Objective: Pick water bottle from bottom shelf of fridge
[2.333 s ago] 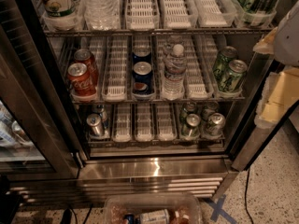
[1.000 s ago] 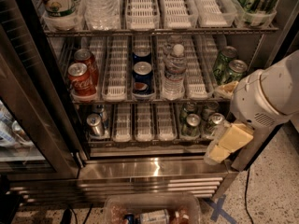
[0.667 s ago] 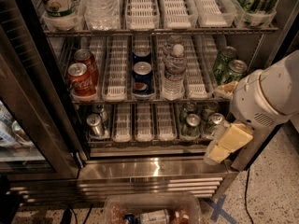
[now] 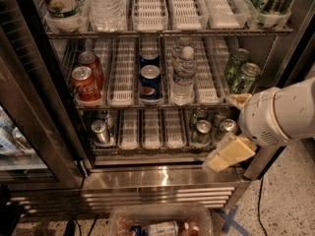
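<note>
— Since the view starts at the floor, what is nearest?

— A clear bin (image 4: 199, 214) with cans in it, at the bottom edge on speckled floor. A blue tape cross (image 4: 229, 221) and a dark cable (image 4: 259, 200) lie to its right. Just behind is the fridge (image 4: 162, 177), with its steel sill and louvred grille (image 4: 157, 196).

— And the end effector?

— The end effector (image 4: 231, 154) hangs low on the right on a white arm (image 4: 280, 117). It is in front of the fridge's right post and the right end of the lowest rack (image 4: 147, 149). It is spread open.

— Where is the bottle?

— The bottle (image 4: 183, 77) stands upright, right of centre, on the shelf (image 4: 123, 104) one level above that rack. It is up and left of the end effector, well apart from it.

— What crowds it?

— Pepsi cans (image 4: 149, 80) stand in the lane just to its left and cola cans (image 4: 86, 80) at the far left. A bare white tray (image 4: 206, 82) lies to its right, then green cans (image 4: 241, 73). The top rack (image 4: 167, 32) has its wire edge close above the cap, and it carries a big bottle (image 4: 106, 4).

— And the edges?

— A closed door (image 4: 34, 97) slants down the left side. The arm covers the lower right corner of the opening.
</note>
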Tool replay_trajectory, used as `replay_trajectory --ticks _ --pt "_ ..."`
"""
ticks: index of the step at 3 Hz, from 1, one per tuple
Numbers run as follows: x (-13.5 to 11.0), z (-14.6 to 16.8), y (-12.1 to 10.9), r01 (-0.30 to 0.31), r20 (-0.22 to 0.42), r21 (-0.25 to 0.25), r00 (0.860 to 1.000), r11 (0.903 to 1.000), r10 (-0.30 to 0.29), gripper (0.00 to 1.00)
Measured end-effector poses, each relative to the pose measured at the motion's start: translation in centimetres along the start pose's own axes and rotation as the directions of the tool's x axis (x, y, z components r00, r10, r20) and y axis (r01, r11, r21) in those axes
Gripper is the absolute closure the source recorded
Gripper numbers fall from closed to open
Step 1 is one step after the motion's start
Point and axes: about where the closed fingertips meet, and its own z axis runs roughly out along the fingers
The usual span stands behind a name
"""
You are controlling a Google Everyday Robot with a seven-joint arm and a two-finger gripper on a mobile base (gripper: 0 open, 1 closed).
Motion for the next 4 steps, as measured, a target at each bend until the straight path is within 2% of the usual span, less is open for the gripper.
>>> replay_trajectory --ticks 1,2,3,4 --pt "-0.9 1.4 -1.0 -0.057 0.093 0.092 0.995 0.9942 0.049 0.0" --pt "-2.1 2.9 -2.6 -0.09 0.162 0.15 0.985 0.9845 0.066 0.0" --pt "-4.3 4.8 -4.3 -0.148 0.236 0.19 0.966 0.9706 0.101 0.0" --pt "-4.3 4.8 -4.3 -0.148 0.236 0.19 0.966 0.9705 0.101 0.0"
